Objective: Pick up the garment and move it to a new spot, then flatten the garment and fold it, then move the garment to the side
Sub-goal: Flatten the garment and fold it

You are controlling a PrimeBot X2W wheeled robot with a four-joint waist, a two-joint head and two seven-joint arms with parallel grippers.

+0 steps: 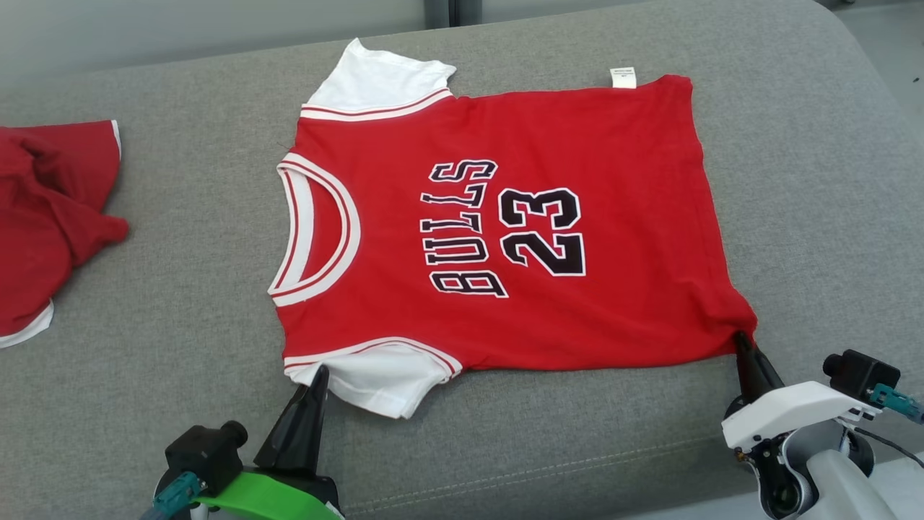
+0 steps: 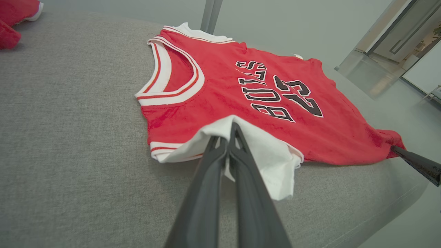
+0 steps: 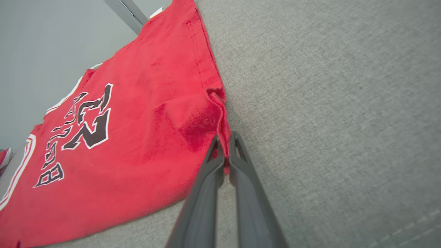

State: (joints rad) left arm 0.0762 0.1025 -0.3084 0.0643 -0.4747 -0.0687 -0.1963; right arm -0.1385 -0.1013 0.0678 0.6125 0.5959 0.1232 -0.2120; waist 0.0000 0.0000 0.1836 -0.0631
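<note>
A red jersey (image 1: 505,231) lies spread flat on a grey cushion (image 1: 180,289), collar toward the robot's left and hem toward its right. The left gripper (image 1: 317,375) is clenched on the near white sleeve (image 1: 375,383). In the left wrist view its fingers (image 2: 237,144) pinch a raised fold of that sleeve. The right gripper (image 1: 743,343) is clamped on the near hem corner (image 1: 740,321). In the right wrist view a thin ridge of red cloth is nipped between its fingertips (image 3: 237,148).

Risks, as a judgement: both grips hold very little fabric. The right one appears to have only the hem edge, so a lift or pull could slip it free and drop that side. The left grip may hold just the top layer of the sleeve, though the view is too poor to be sure. If so, the lower layer would lag and the fold would bunch. Uneven pulling by the two arms would skew the jersey or drag it across the cushion. The near edge of the cushion is close, so cloth drawn toward the robot could hang over it. A crumpled red cloth (image 1: 43,217) lies well apart at the far left and seems out of the way.

Writing: black letters outlined in white spell "BULLS" above the number "23", running sideways in the head view. A small white tag (image 1: 622,76) at the far hem carries print too small to read.
</note>
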